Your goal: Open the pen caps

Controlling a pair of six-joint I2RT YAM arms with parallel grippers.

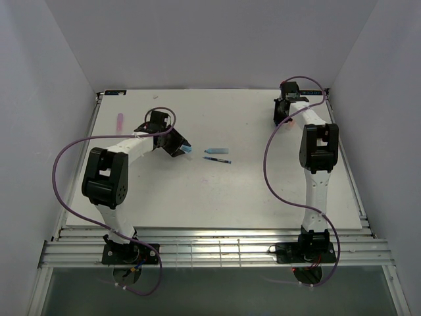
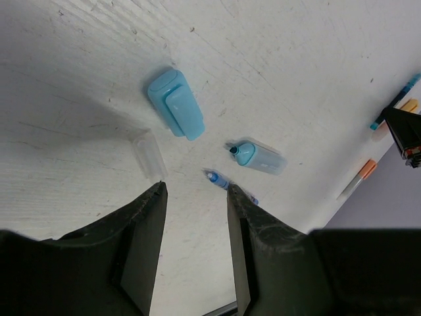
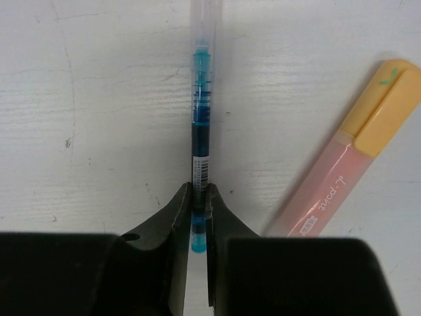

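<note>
Right claw [image 3: 198,197] was pinched shut on teal pen [image 3: 200,125] at its tail end, by the far right corner of table [image 1: 263,191]. Risk: on so short a hold the thin barrel could swivel or slip once the cap got pulled. Clear cap [image 3: 206,20] sat at the pen's opposite end, well ahead of the jaws, apparently on. Orange pen [image 3: 329,191] lay just beside. Left claw [image 2: 196,204] was half open, empty.

Near the middle of the white bench [image 1: 263,197], a light blue pen [image 1: 216,151] lying just beyond a thin dark blue pen [image 1: 217,160], not touching. Left hand [image 1: 181,147] just left of both, a small light blue piece [image 1: 188,149] at its tip. Pink pen [image 1: 120,121] far left. Right hand [image 1: 281,116] low at the far right corner.
</note>
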